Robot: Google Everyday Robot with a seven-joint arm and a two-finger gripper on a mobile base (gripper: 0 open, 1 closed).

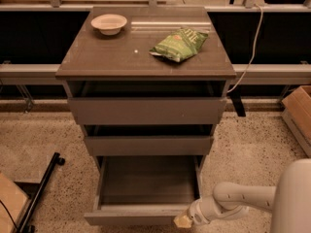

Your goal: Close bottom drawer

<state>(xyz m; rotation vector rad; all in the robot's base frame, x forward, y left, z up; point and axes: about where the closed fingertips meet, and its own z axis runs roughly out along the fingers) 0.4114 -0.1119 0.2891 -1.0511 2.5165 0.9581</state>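
Note:
The bottom drawer [146,216] of the grey-brown cabinet [146,57] stands pulled far out, its shallow grey box inside empty. The middle drawer [148,144] and the top drawer [146,110] stand slightly out above it. My gripper [183,221] sits low at the right end of the bottom drawer's front, at its outer face. My white arm [243,198] reaches in from the lower right.
A white bowl [109,23] and a green chip bag [180,44] lie on the cabinet top. A cardboard box [299,113] stands at the right, a black bar [41,193] lies on the floor at the left, and a white cable [250,47] hangs behind.

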